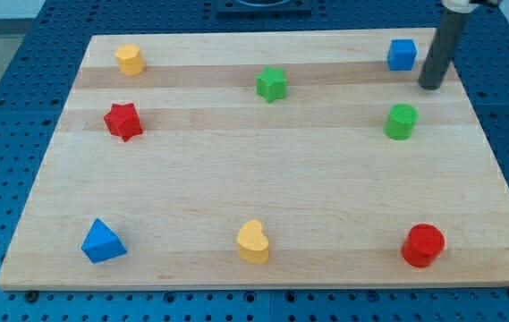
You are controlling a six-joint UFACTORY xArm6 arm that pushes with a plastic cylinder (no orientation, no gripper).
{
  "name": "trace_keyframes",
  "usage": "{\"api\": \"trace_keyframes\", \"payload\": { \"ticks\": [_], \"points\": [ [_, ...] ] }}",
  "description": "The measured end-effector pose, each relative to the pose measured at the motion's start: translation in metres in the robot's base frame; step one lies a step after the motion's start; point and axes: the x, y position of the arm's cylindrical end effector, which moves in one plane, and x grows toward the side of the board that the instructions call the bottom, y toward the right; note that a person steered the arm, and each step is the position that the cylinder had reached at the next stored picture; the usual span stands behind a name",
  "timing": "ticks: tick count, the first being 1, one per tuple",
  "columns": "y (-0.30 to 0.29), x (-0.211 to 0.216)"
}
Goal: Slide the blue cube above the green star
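Observation:
The blue cube [402, 55] sits near the top right corner of the wooden board [263, 179]. The green star [272, 84] lies left of it, near the top middle. The dark rod comes down from the view's top right, and my tip [430, 87] rests on the board just right of and slightly below the blue cube, a small gap apart from it.
A green cylinder [401, 122] stands below my tip. A yellow block [130, 59] is at top left, a red star [123, 121] below it. A blue triangular block [102, 241], a yellow heart [253, 242] and a red cylinder [422, 245] line the bottom.

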Motion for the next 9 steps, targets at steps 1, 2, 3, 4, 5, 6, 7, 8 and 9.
{"api": "trace_keyframes", "payload": {
  "ticks": [1,2,3,4,5,6,7,8,9],
  "points": [
    [0.000,-0.005],
    [0.000,-0.062],
    [0.000,-0.062],
    [-0.021,-0.062],
    [-0.047,-0.062],
    [-0.072,-0.062],
    [-0.097,-0.062],
    [-0.121,-0.062],
    [-0.142,-0.062]
  ]
}}
